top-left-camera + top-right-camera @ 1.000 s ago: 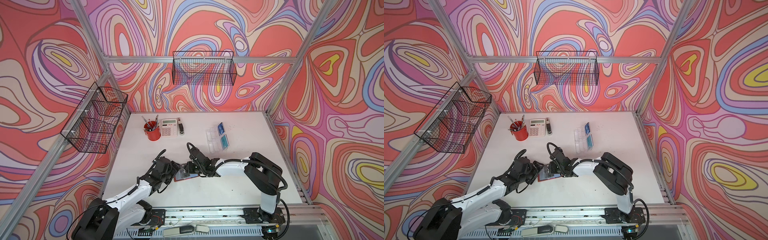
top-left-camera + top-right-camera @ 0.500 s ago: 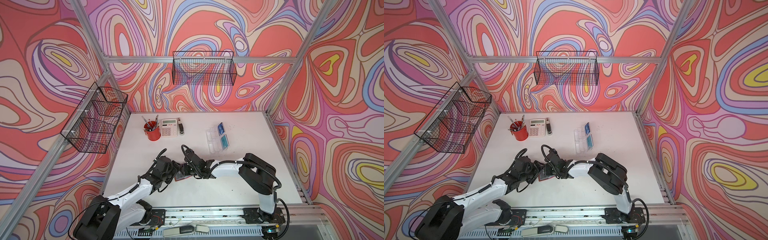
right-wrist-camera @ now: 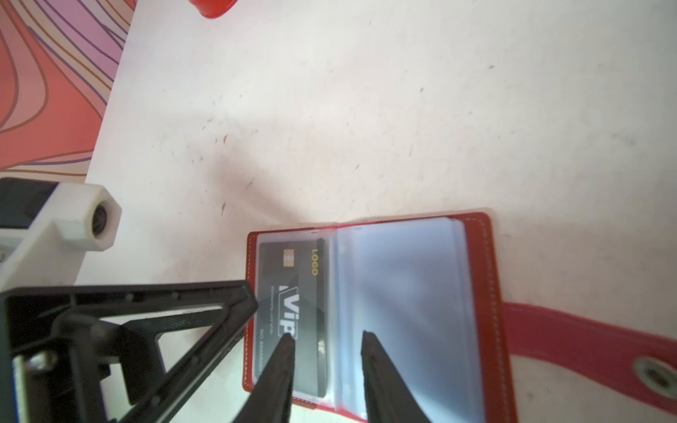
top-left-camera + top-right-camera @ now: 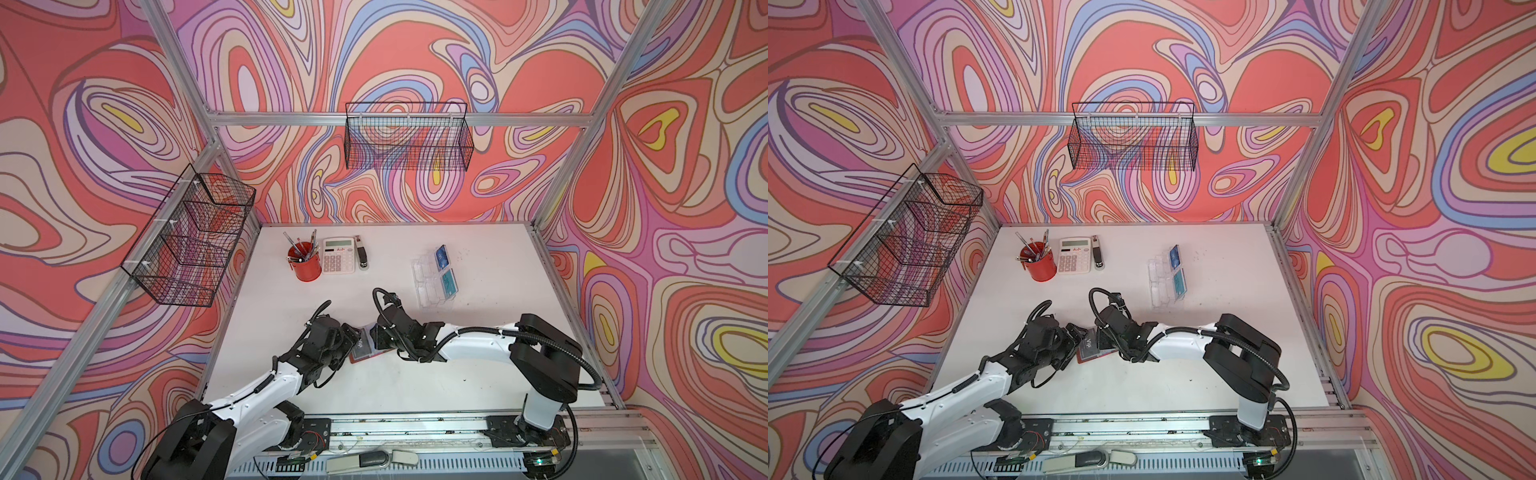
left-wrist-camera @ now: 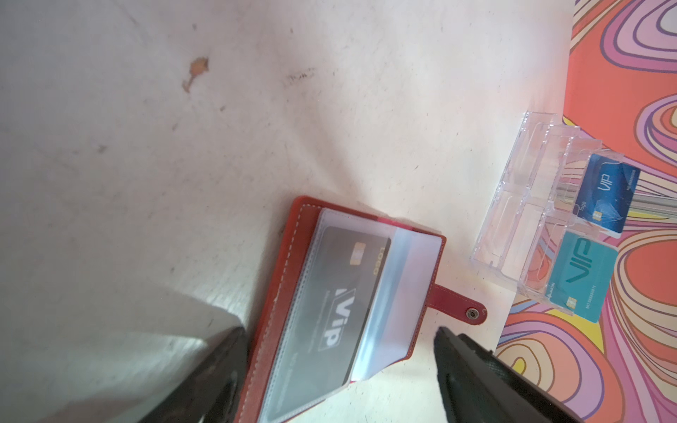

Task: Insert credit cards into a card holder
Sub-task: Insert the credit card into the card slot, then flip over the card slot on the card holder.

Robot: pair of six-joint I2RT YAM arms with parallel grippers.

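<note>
Card holder (image 5: 399, 293) open on table (image 5: 183, 183), left claw (image 5: 339, 331) wide astride its edges, right claw (image 3: 328, 335) part-spread over sleeves (image 3: 403, 293)

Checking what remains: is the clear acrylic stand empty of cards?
No, a blue VIP card and a teal VIP card stand in the clear acrylic stand.

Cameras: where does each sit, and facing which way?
Top view: high up front, looking down at the table; left arm and right arm meet at the card holder.
Top view: same head, same table, same arms.
Left wrist: low, facing card holder and clear stand; left jaws show.
Right wrist: low over card holder; right jaws, left jaws show.
All share the card holder.
</note>
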